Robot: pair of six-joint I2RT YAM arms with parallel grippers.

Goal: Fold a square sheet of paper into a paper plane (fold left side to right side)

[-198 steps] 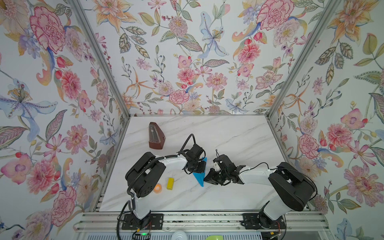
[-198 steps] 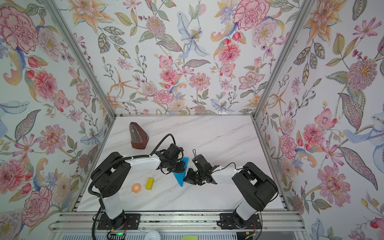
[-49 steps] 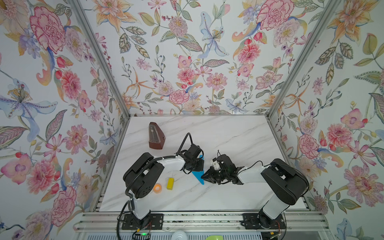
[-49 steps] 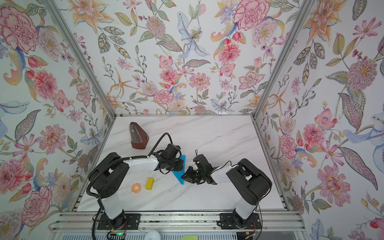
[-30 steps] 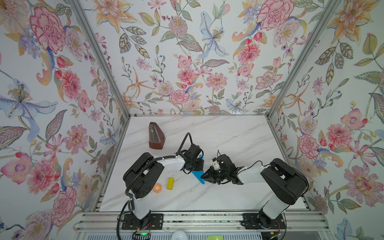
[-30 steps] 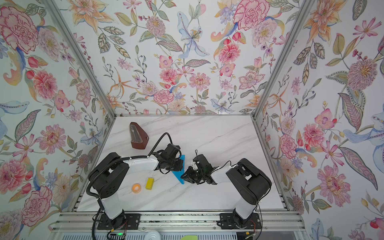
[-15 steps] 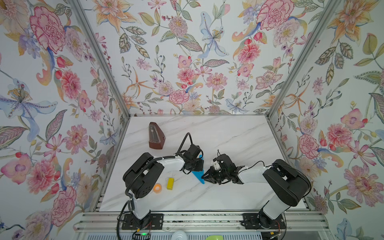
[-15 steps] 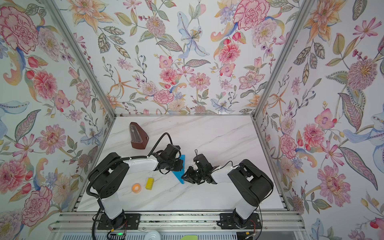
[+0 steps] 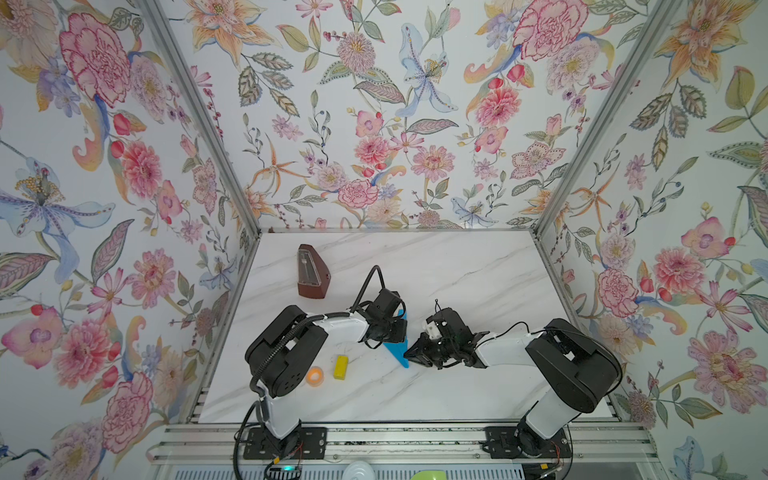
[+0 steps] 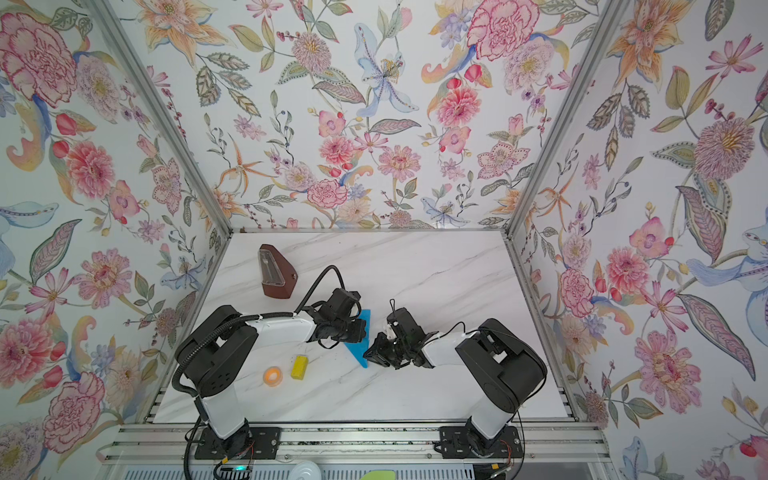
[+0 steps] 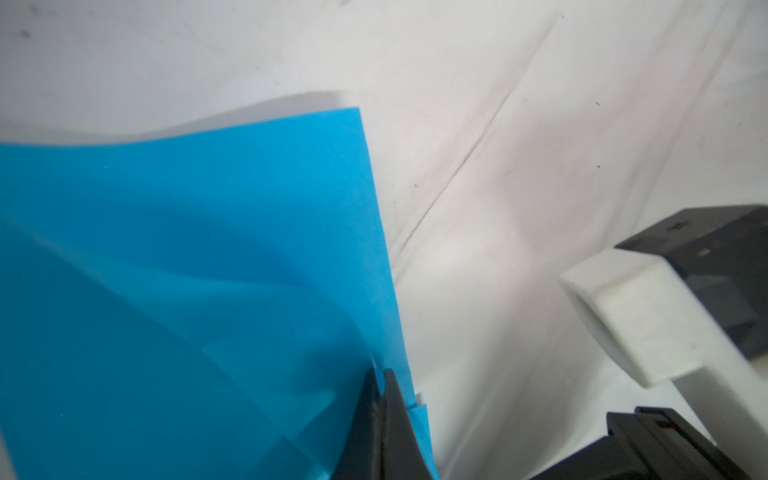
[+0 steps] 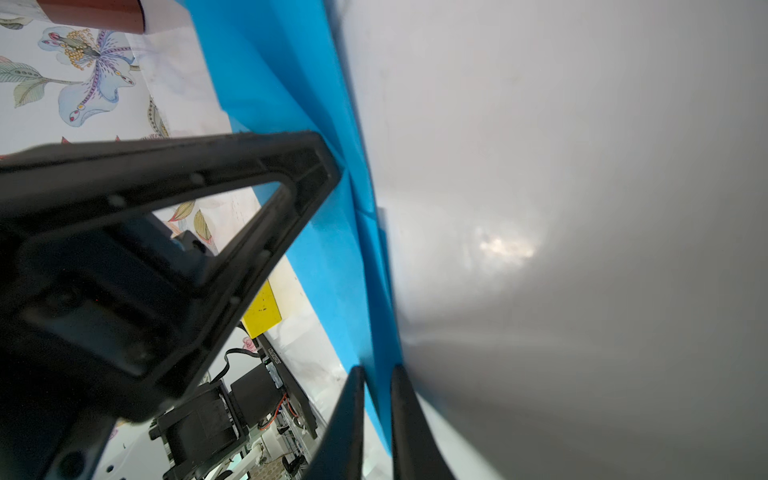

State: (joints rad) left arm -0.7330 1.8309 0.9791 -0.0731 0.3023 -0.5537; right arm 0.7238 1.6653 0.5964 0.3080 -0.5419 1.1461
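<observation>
The bright blue sheet of paper [image 9: 397, 351], folded to a narrow pointed shape, lies on the white marble desk [image 9: 457, 270] between the two arms, with its point toward the bases of the arms. The left tool [image 11: 379, 384] is closed tight and pinches a raised fold at the edge of the paper. The right tool [image 12: 377, 370] is at the pointed end. Its jaws stand only a little apart, with the paper's edge in the gap, and I cannot tell if they press it. A small yellow block [image 9: 340, 367] lies near, left of the paper.
</observation>
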